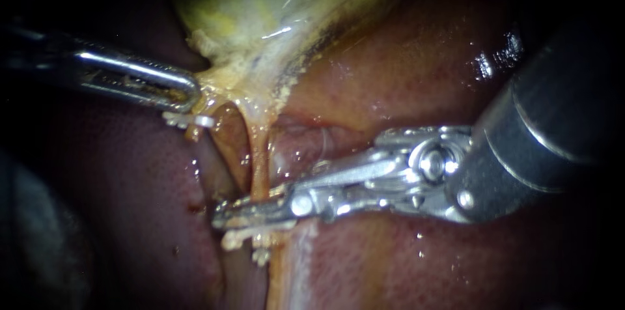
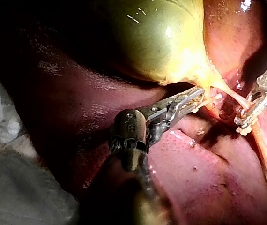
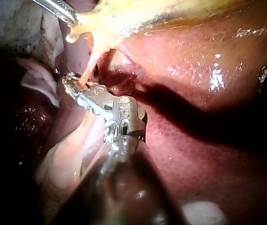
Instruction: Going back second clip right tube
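The green-yellow gallbladder (image 1: 260, 4) hangs over the red liver (image 1: 403, 69). From its neck a thin orange tube (image 1: 259, 167), the right one of two strands, runs down. My right instrument (image 1: 250, 213) comes in from the right, and its jaws lie close together across this tube, touching it from both sides. White clip pieces (image 1: 250, 239) show just under the jaws. My left instrument (image 1: 190, 92) is shut on pale tissue at the gallbladder's neck, and a white clip (image 1: 189, 120) sits just below its tip. The right wrist view shows the right jaws (image 3: 72, 85) on the same strand.
Liver surface (image 1: 130, 206) lies left of and below the tubes. Between the strands is a dark gap (image 1: 224, 154). The thick shaft of the right instrument (image 1: 547, 134) fills the right side. In the left wrist view, grey cloth (image 2: 11, 187) lies beside the liver.
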Robot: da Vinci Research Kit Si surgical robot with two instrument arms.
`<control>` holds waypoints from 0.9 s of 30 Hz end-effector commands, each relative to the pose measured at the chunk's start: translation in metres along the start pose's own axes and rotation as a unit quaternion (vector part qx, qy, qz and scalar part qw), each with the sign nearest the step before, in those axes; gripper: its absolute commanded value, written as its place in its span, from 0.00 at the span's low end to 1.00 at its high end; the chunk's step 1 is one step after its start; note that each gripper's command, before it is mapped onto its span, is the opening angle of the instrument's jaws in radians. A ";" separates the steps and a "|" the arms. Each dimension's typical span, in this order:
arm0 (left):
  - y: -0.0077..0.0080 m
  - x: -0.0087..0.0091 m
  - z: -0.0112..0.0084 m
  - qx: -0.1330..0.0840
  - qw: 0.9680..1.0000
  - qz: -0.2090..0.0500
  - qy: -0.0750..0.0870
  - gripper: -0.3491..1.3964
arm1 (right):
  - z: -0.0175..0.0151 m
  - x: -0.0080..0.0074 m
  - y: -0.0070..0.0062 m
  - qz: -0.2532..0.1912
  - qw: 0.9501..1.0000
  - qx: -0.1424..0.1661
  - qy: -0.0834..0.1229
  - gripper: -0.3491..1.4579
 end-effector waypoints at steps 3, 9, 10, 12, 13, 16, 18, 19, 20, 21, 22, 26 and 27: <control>0.0000 0.0000 0.0000 0.000 1.000 0.000 0.000 0.00 | 0.0000 0.0000 0.0001 -0.018 1.000 0.011 0.002 0.00; 0.0000 0.0000 0.0000 0.000 1.000 0.000 0.000 0.00 | 0.0006 0.0001 0.0002 -0.059 0.997 0.045 0.023 0.40; 0.0000 0.0000 -0.0001 0.000 1.000 0.000 0.000 0.00 | 0.0007 0.0002 0.0002 -0.058 0.997 0.048 0.026 0.43; 0.0000 0.0000 -0.0001 0.000 1.000 0.000 0.000 0.00 | 0.0008 0.0002 0.0001 -0.067 0.996 0.051 0.030 0.44; 0.0000 0.0000 -0.0001 -0.001 1.000 0.000 0.000 0.00 | 0.0008 0.0001 0.0000 -0.073 0.995 0.054 0.030 0.44; -0.0001 -0.0001 -0.0002 -0.001 1.000 0.000 0.000 0.00 | 0.0009 -0.0002 0.0003 -0.086 0.994 0.055 0.028 0.45; -0.0001 -0.0001 -0.0001 -0.001 1.000 0.000 0.000 0.00 | 0.0011 -0.0005 0.0007 -0.103 0.993 0.055 0.029 0.45; -0.0001 -0.0001 -0.0001 -0.001 1.000 0.000 0.000 0.00 | 0.0012 -0.0007 0.0009 -0.106 0.992 0.055 0.030 0.45; -0.0001 -0.0001 -0.0001 -0.001 1.000 0.000 0.000 0.00 | 0.0014 -0.0010 0.0013 -0.114 0.992 0.055 0.030 0.45; -0.0001 -0.0001 -0.0001 -0.001 1.000 0.001 0.000 0.00 | 0.0015 -0.0012 0.0016 -0.115 0.992 0.055 0.028 0.45; -0.0001 -0.0001 -0.0001 -0.001 1.000 0.001 0.000 0.00 | 0.0016 -0.0014 0.0019 -0.121 0.991 0.052 0.028 0.46; -0.0002 -0.0001 -0.0001 -0.001 1.000 0.001 0.000 0.00 | 0.0017 -0.0021 0.0031 -0.152 0.987 0.037 0.043 0.47; -0.0002 -0.0001 -0.0001 -0.001 1.000 0.001 0.000 0.00 | 0.0017 -0.0021 0.0034 -0.161 0.985 0.036 0.043 0.47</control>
